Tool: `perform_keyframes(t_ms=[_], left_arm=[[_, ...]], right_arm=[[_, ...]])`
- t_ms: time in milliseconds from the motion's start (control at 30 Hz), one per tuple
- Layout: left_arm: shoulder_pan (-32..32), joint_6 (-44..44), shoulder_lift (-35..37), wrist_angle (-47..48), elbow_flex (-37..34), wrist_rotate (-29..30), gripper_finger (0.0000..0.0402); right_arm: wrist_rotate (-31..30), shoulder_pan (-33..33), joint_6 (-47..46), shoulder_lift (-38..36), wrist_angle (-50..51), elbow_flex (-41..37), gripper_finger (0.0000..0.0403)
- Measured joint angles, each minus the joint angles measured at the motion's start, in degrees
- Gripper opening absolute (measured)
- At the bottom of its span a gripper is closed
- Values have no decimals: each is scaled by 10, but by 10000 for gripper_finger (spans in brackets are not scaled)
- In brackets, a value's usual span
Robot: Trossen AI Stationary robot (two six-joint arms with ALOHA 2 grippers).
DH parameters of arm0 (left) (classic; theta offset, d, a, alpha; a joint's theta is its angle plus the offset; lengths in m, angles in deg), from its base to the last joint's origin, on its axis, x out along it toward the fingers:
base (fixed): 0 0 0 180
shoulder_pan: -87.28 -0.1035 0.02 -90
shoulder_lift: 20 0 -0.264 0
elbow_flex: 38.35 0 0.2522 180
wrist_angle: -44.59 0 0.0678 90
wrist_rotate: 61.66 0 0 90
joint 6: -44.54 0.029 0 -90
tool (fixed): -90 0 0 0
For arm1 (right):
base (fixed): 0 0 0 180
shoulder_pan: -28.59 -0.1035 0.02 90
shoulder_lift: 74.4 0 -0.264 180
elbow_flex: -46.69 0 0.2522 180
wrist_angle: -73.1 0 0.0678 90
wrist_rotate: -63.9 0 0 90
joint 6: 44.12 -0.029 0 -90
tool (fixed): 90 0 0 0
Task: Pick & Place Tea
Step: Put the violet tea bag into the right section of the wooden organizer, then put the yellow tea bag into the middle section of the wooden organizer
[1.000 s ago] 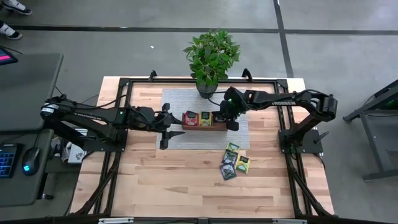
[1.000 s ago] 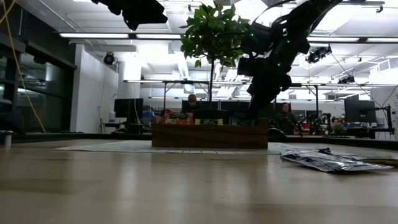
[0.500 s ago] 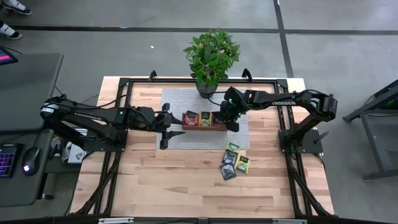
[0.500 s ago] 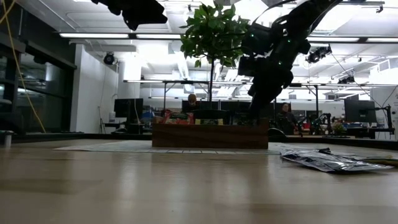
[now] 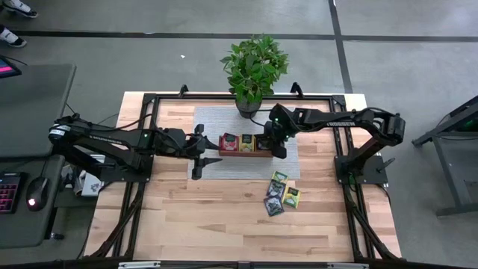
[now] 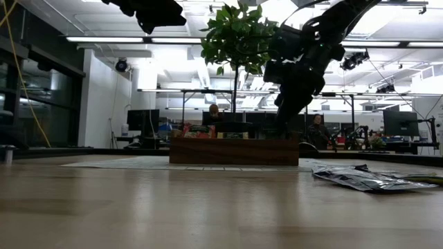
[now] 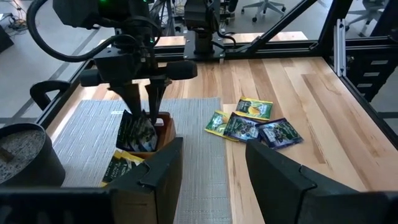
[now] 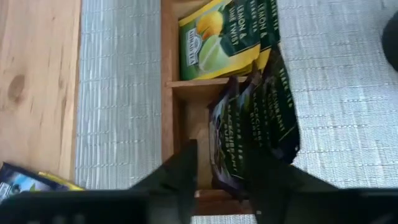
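Right gripper [image 5: 278, 144] over the tray's [image 5: 258, 153] 3 o'clock end, fingers parted a little around dark tea sachets [image 8: 255, 134] standing in that end compartment; grip or release impossible to tell. Yellow-green sachets [image 8: 219, 38] in the middle compartment, a loose pile of sachets [image 5: 281, 194] on the table [image 5: 194, 224] toward 5 o'clock. Left gripper [image 5: 207, 152] open and empty at the tray's 9 o'clock side.

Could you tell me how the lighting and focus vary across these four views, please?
Low view: bright ceiling lights leave the plant and the right arm as dark silhouettes, and the wooden tray is dim. High view: even light with soft shadows. Right wrist view: dark tea sachets are sharp, the near fingers blurred. Left wrist view: evenly lit.
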Motion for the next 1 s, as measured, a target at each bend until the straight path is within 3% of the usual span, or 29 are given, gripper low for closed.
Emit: perform_keyframes(t_ms=[167,300,533,800,1000], left_arm=[[0,0,0,0,0,0,172],[0,0,0,0,0,-1,172],[0,0,0,1,0,-12,172],[0,0,0,9,0,-12,172],[0,0,0,10,0,-12,172]], right_arm=[[-5,0,-26,-1,-5,0,189],[-5,-1,-38,-2,-4,0,217],[-11,-1,-39,-11,-2,0,220],[-42,-1,-43,-81,16,1,221],[-44,-6,-95,-133,74,1,220]])
